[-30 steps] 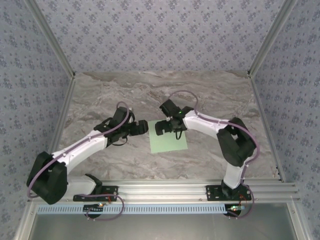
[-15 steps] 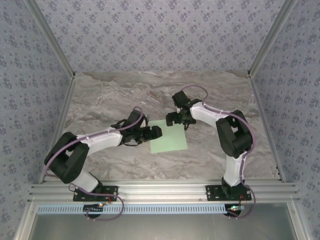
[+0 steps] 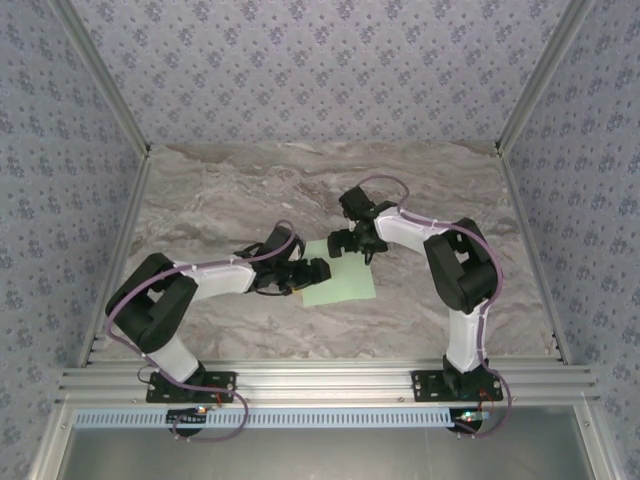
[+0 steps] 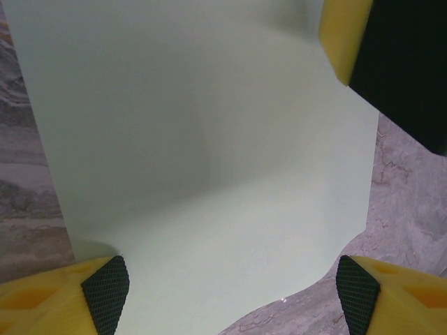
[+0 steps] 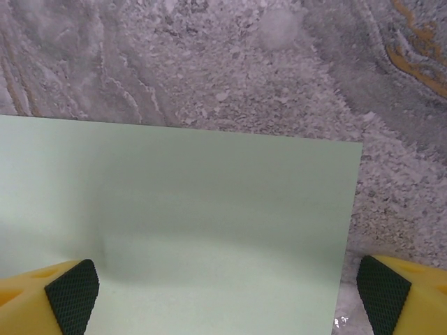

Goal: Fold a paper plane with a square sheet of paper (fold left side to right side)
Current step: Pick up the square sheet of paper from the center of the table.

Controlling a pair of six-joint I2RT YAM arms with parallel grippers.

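Having closed in, my left pincer [image 3: 313,270] and right pincer [image 3: 345,241] now gape empty astride the thin pale mint-green square sheet of paper [image 3: 345,285] on the marble table [image 3: 220,200]; uneven pinching could crumple it.

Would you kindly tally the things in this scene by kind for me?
Pale green square sheet of paper: 1
Robot arms: 2, the left arm and the right arm
Total: 3
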